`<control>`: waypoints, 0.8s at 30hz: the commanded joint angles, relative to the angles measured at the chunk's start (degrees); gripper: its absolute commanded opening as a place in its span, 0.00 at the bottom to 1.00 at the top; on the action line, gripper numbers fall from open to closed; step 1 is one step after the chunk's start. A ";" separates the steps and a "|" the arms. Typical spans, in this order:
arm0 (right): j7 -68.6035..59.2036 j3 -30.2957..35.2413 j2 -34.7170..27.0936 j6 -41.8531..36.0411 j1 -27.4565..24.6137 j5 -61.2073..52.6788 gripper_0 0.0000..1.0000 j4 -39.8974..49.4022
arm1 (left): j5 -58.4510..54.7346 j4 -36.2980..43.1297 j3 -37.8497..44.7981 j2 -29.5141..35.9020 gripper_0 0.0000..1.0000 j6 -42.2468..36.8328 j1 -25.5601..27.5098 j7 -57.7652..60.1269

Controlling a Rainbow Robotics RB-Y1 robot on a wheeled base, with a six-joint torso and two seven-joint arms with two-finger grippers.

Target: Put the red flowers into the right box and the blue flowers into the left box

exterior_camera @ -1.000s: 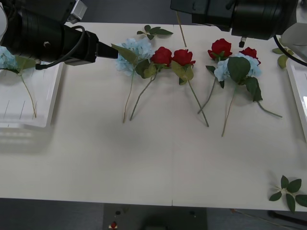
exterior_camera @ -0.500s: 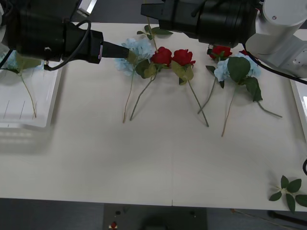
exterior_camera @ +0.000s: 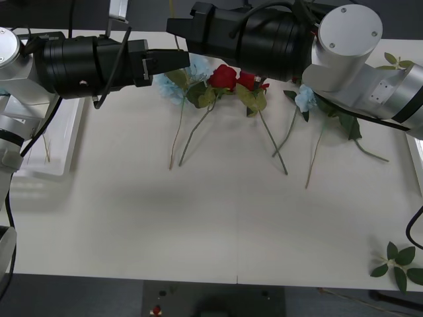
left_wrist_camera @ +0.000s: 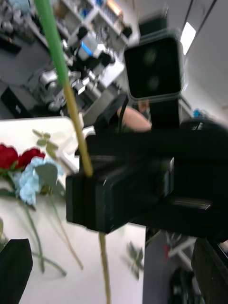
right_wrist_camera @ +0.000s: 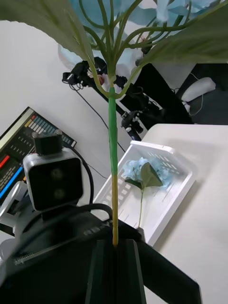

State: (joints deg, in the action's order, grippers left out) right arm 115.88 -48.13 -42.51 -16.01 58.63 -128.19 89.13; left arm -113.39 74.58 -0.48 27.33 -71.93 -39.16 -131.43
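left box (exterior_camera: 63, 148) at left edge of the front view, partly behind the left arm; the right wrist view shows it holding one blue flower (right_wrist_camera: 145, 173). left gripper (exterior_camera: 158, 63) upper left of centre, over the counter (exterior_camera: 218, 224), fingers (left_wrist_camera: 14, 270) spread apart, the lower stem of the right gripper's flower between them. right gripper (exterior_camera: 177, 28) just above and right of it, fingers (right_wrist_camera: 116, 270) closed on the stem of a blue flower (right_wrist_camera: 112, 156). red flowers (exterior_camera: 234, 78) and more blue flowers (exterior_camera: 305, 98) lie upper centre to right.
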 commanded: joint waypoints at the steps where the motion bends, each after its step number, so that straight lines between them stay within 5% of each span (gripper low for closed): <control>1: -2.15 -0.38 0.76 1.16 3.16 -0.04 0.00 1.75 | -1.93 1.62 1.27 1.15 0.97 0.21 0.67 -3.66; 24: -2.15 -0.38 1.20 2.21 3.60 -1.19 0.00 1.83 | -3.24 1.54 -3.65 3.17 0.97 2.32 2.51 -4.45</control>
State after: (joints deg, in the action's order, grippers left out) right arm 115.74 -49.62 -42.36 -14.27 58.94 -129.23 89.15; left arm -115.93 74.58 -3.11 28.46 -69.92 -37.14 -131.47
